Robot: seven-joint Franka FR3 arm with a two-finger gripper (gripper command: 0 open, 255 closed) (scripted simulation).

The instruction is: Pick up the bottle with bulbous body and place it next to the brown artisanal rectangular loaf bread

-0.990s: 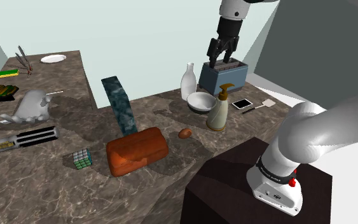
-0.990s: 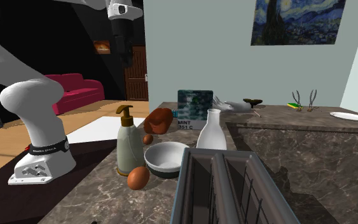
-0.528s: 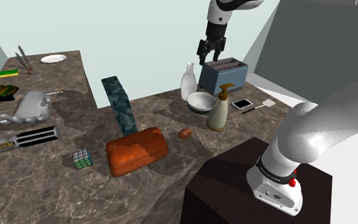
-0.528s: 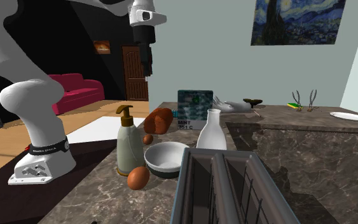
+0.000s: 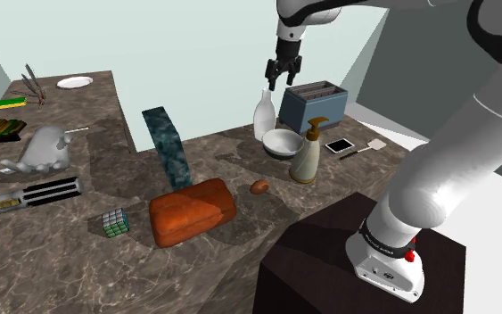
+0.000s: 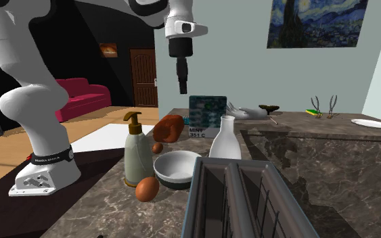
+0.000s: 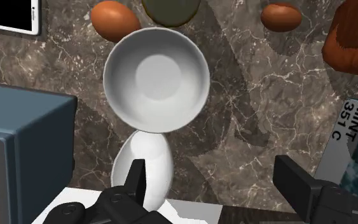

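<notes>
Right, big swing of the white arm (image 5: 445, 169) over the last sec: off from above the toaster (image 5: 313, 105), across toward the shoulder view's left. Puts the gripper (image 5: 284, 77) high over the white bulbous bottle (image 5: 264, 114) now. Shows fingers spread wide, clasping nothing. From the wrist cam, catches the bottle below but under one finger, not midway betw. the two. Means, by the look of it, approach nearly lined up. Prob. needs a small sideways trim, then a long drop onto the neck. No grasp yet, no lift, whole carry to go. Finds the bottle unmoved: upright on the counter (image 5: 79, 263), just beside the white bowl (image 5: 283, 143), near the toaster, well apart from the brown loaf (image 5: 191, 211) further fwd.

Room next: pale bluish walls, black area past the wall edge, red sofa (image 6: 80, 94) and dark door (image 6: 143, 76) out that way, swirly night-sky painting (image 6: 319, 24) up high. Then the counter: dark brown marble look, w/ a section extending back. Carries, big to small: toaster, loaf, tall box (image 5: 167, 147) marked MINT, bowl, pump dispenser (image 5: 308, 153), colour cube (image 5: 114, 223), phone (image 5: 339, 144), brown egg (image 5: 259, 186). Tight spot round the bottle, so could well nudge the bowl on the way down.
</notes>
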